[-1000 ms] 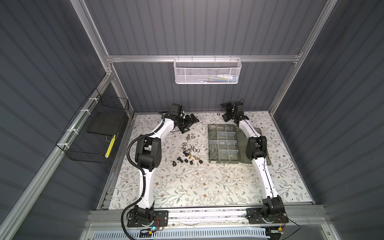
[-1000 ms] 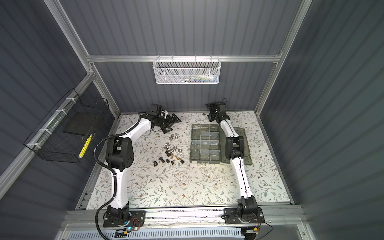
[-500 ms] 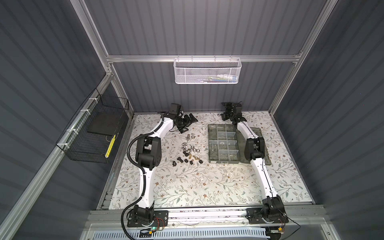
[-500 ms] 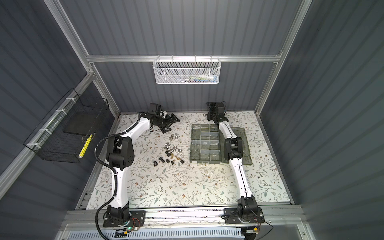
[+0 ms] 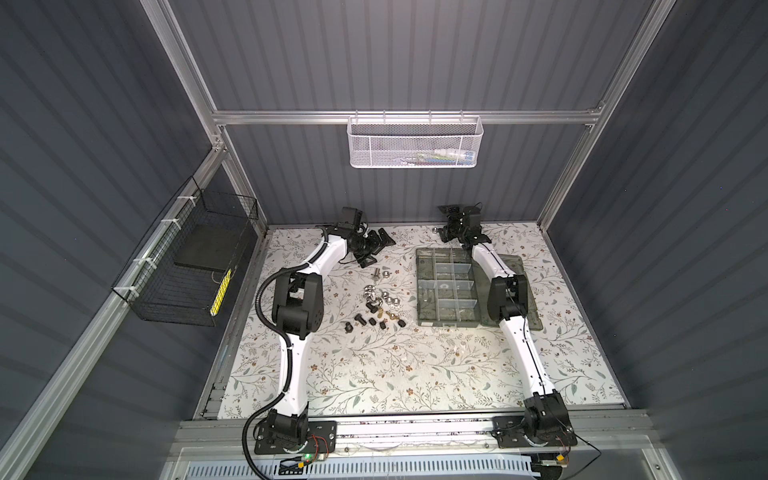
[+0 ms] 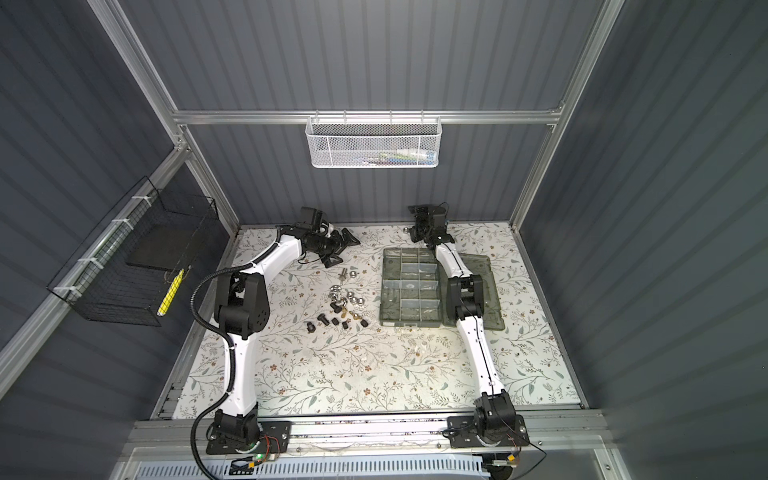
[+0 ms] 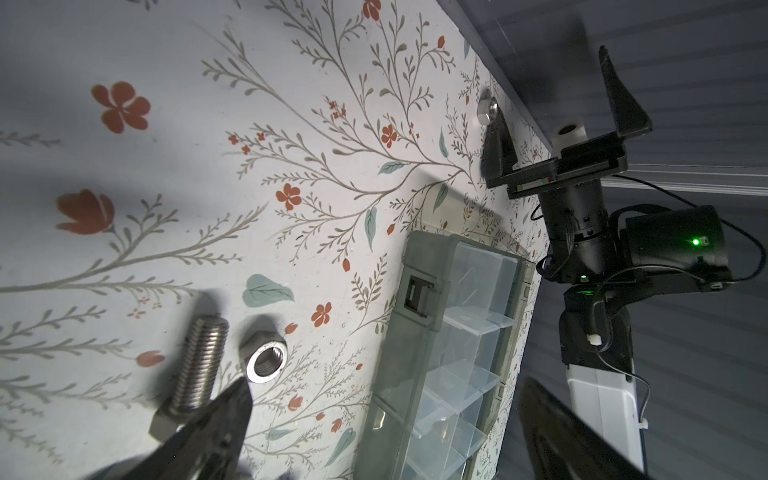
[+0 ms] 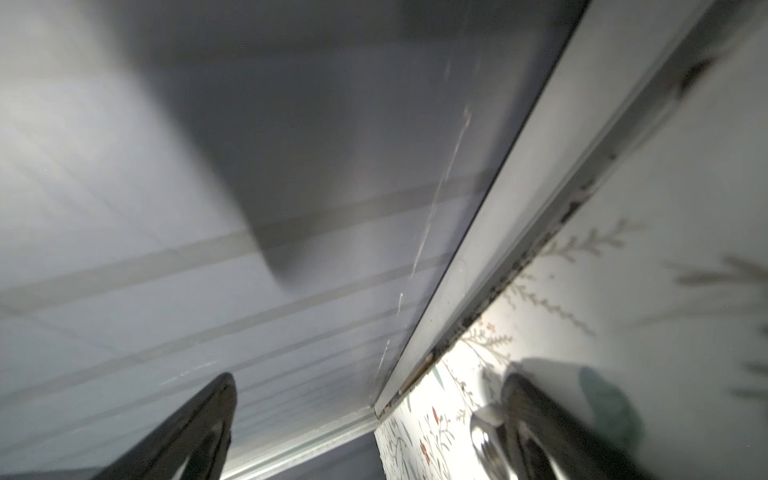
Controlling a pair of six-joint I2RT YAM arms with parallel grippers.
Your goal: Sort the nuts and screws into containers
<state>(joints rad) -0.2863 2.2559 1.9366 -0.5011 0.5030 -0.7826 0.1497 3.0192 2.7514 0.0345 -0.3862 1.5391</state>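
Left wrist view: your right hand (image 7: 557, 114), jaws wide, has one finger beside the shiny silver hex piece (image 7: 487, 111) by the grey back wall (image 7: 685, 62) — straddle it before closing; left hand (image 7: 384, 388) wide too.

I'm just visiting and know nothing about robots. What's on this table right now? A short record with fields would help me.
table: floral top
screws and nuts: loose pile left of the box
box: lid open flat
left gripper: open, empty, near a bolt and nut
right gripper: open, empty, at back wall, finger beside a stray nut
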